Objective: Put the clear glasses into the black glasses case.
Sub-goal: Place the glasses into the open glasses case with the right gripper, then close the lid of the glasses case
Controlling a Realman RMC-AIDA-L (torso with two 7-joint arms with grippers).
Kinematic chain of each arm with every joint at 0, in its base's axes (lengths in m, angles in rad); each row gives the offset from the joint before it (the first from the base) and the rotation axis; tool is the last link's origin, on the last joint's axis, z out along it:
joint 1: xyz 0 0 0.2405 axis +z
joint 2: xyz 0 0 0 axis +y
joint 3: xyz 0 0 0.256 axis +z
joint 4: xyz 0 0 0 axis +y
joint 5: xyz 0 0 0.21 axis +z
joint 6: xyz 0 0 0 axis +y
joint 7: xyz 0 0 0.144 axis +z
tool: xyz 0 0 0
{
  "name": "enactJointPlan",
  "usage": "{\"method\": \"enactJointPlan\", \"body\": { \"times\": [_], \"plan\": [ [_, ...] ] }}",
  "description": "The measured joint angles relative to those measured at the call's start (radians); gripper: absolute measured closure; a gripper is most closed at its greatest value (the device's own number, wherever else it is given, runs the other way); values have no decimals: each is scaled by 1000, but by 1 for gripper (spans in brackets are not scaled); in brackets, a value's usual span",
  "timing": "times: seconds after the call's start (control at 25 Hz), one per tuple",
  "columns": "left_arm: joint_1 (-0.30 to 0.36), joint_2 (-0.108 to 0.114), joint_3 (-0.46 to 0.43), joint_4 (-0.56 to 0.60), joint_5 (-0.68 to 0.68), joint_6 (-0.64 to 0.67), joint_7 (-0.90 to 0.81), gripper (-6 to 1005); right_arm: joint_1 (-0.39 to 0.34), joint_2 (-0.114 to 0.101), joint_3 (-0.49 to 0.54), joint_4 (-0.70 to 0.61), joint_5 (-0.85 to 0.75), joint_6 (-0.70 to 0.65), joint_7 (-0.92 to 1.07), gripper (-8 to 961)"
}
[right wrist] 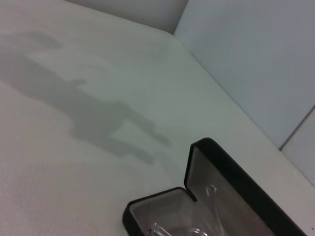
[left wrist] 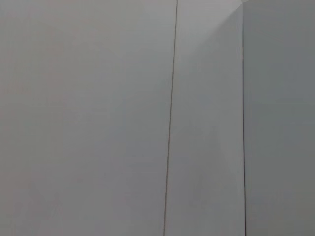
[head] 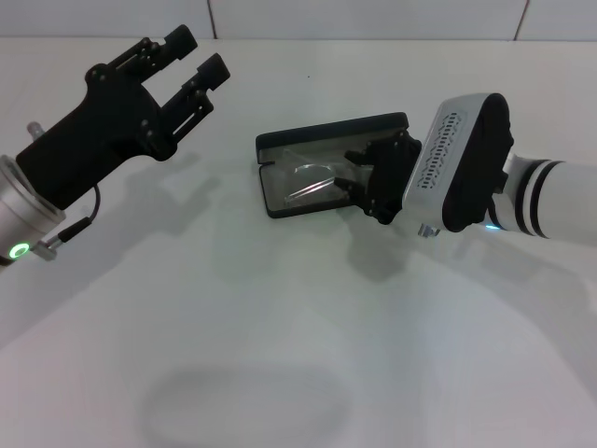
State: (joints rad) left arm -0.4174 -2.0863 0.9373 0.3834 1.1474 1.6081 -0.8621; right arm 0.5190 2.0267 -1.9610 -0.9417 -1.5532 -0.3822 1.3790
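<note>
We judge that we are at the placing step: the clear glasses (head: 312,182) already lie inside the open black glasses case (head: 322,168), which sits on the white tabletop (head: 298,327) with its lid raised behind the tray. In the right wrist view the clear glasses (right wrist: 197,227) show as faint clear arms and lens against the grey lining of the black glasses case (right wrist: 216,196), so they seem to be seated or nearly so.

Our right claw (head: 362,185) is at the case's right end, its dark fingers reaching over the tray edge to the glasses. We cannot tell whether it is gripping them or has let go; its fingers stand a little apart.

Our left claw (head: 191,56) hangs raised over the far left of the tabletop, well apart from the case, its fingers spread moderately and holding nothing.

The next move, as we see it, calls for freeing the right claw without dragging the frame out of the tray.
</note>
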Motion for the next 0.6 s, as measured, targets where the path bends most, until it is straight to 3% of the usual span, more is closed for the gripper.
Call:
{"method": "enactJointPlan", "body": {
  "times": [0.2, 0.36, 0.48, 0.6],
  "plan": [
    [3, 0, -1, 0, 0, 0, 0, 468, -51, -7, 25, -77, -4, -14, 0, 651],
    [5, 0, -3, 0, -1, -1, 0, 468, -120, -9, 99, -154, -13, -100, -9, 652],
    [5, 0, -3, 1, -3, -4, -4, 468, -162, -11, 189, -197, -20, -241, -11, 652],
    [4, 1, -4, 0, -7, -18, -10, 468, -191, -9, 346, -195, -16, -488, -12, 652]
  ]
}}
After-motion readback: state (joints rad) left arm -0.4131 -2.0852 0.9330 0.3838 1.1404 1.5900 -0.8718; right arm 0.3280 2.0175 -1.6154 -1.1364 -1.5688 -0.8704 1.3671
